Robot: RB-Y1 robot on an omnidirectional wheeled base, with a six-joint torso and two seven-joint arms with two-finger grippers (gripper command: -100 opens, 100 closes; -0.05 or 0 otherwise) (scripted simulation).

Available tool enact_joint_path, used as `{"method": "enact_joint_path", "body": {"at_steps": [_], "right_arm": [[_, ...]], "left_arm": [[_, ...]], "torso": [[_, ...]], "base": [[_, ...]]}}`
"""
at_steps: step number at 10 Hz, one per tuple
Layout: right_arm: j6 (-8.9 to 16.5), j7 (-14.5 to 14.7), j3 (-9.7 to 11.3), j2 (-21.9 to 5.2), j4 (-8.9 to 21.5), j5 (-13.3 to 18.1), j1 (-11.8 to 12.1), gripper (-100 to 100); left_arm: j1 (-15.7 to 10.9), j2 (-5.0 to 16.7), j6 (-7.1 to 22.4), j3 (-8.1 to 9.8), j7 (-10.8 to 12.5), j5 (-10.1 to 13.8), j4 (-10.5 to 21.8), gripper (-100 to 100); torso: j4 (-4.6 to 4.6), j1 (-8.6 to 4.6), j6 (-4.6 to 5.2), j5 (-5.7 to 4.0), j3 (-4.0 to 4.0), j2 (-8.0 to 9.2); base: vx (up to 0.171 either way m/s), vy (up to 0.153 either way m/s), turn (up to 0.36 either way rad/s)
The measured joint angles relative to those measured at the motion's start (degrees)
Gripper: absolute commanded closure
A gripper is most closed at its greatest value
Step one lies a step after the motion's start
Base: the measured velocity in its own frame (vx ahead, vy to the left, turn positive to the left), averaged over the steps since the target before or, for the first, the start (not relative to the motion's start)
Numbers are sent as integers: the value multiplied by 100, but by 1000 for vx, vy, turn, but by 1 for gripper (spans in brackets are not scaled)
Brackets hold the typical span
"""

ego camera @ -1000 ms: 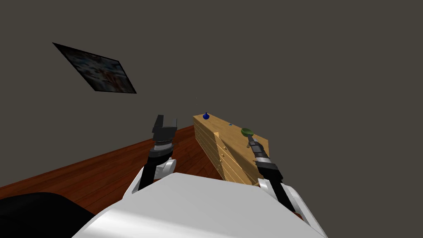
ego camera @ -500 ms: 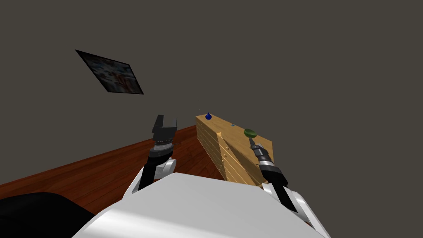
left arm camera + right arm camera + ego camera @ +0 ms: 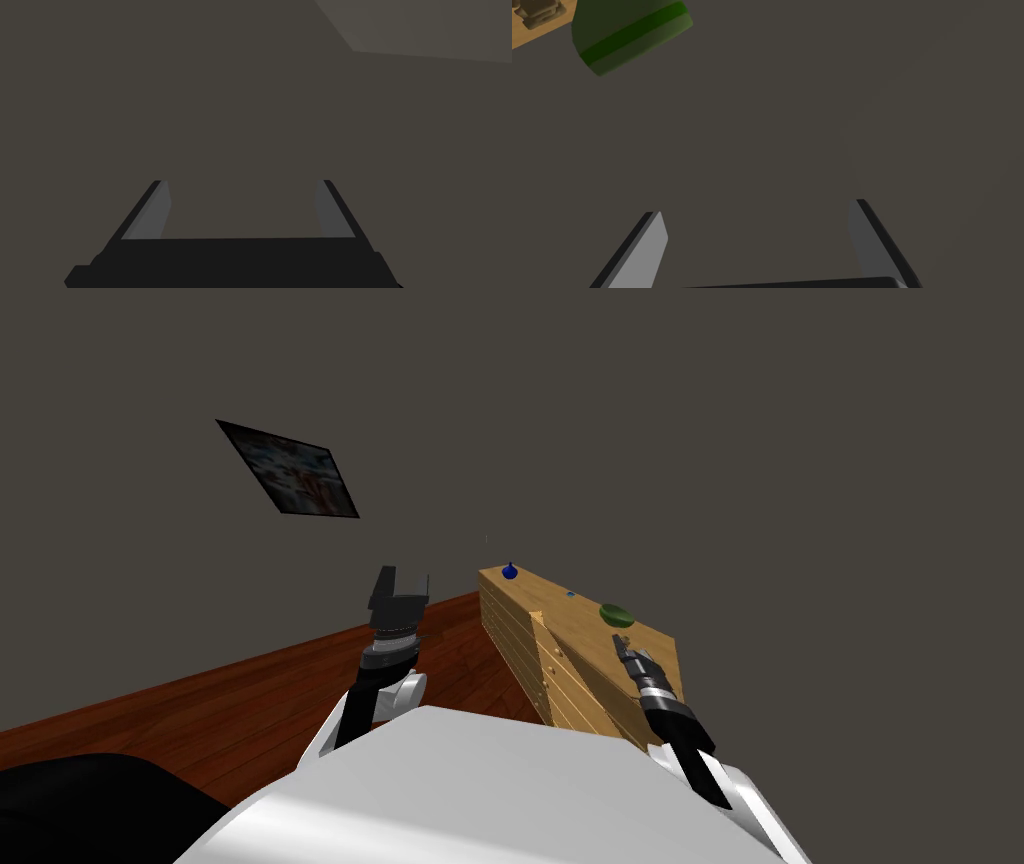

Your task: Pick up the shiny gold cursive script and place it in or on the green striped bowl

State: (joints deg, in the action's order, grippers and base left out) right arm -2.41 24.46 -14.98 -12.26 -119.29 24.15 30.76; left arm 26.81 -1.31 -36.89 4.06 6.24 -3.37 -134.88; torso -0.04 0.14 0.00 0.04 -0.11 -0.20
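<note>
**Desk:** How much of the job is shown as done?

**Caption:** None of it is seen completed. The right gripper (image 3: 757, 210) is pictured at the near end of a wooden chest of drawers (image 3: 560, 633). Its two fingers are spread wide and nothing is held between them. The gold cursive script (image 3: 537, 12) is seen lying on the chest's top, near the green striped bowl (image 3: 629, 35) and not in it. Both the pick-up and the placing are judged to be outstanding.

**Desk:** And the other arm?

**Caption:** The left gripper (image 3: 398, 586) is held raised over the red-brown floor (image 3: 250, 708), well apart from the chest. Its fingers are likewise parted and empty.

**Desk:** How is the script itself rendered?

**Caption:** Little of it is caught. A low, lumpy shape is shown at the edge of the right wrist view, cut off by the frame. It is coloured a dull tan-gold rather than a bright one, and no lettering can be made out. The bowl is shown dark green, with one brighter green band around it. Whether script and bowl touch cannot be told.
</note>
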Motion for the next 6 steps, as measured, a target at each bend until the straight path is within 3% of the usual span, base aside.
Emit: {"method": "enact_joint_path", "body": {"at_steps": [2, 3, 6], "right_arm": [[203, 63, -210, -59, 251, -14, 165, -100], [446, 61, -270, -162, 233, -56, 261, -100], [555, 116, -509, -172, 662, -90, 369, -100]], "left_arm": [[1, 0, 0, 0, 0, 0, 0, 0], [1, 0, 0, 0, 0, 0, 0, 0], [1, 0, 0, 0, 0, 0, 0, 0]], "torso": [[-5, 7, 0, 2, -12, -21], [-7, 6, 0, 2, -18, -31], [-6, -2, 0, 0, -16, -28]], "base": [[136, 68, 82], [111, 33, 19], [135, 47, 75]]}}
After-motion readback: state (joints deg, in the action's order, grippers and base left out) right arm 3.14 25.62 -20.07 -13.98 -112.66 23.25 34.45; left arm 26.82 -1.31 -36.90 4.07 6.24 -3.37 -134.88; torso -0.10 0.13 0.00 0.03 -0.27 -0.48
